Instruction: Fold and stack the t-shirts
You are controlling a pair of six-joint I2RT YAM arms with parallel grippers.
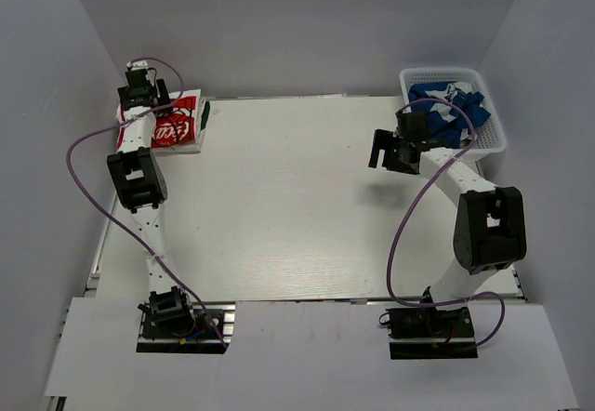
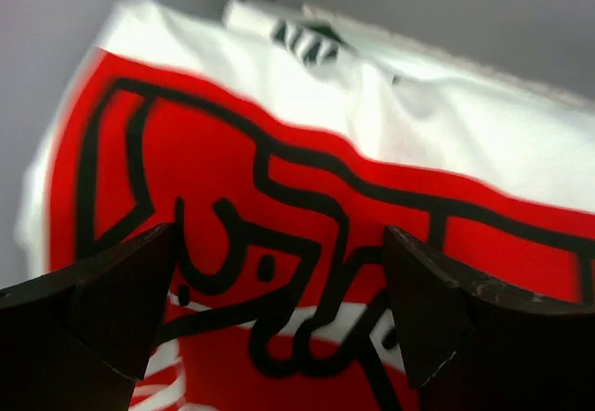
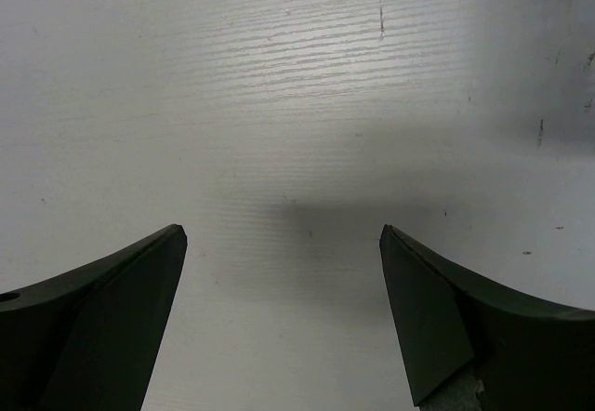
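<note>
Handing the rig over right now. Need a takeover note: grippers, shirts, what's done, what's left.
Left gripper: open, holding nothing, above the folded red-graphic t-shirt at the far-left corner of the table.
Right gripper: open, empty, over bare table near the white mesh basket.
Done: that shirt is folded, apparently stacked on a white shirt with dark lettering.
To do: the blue t-shirt lies crumpled in the basket; fold and stack it.
</note>
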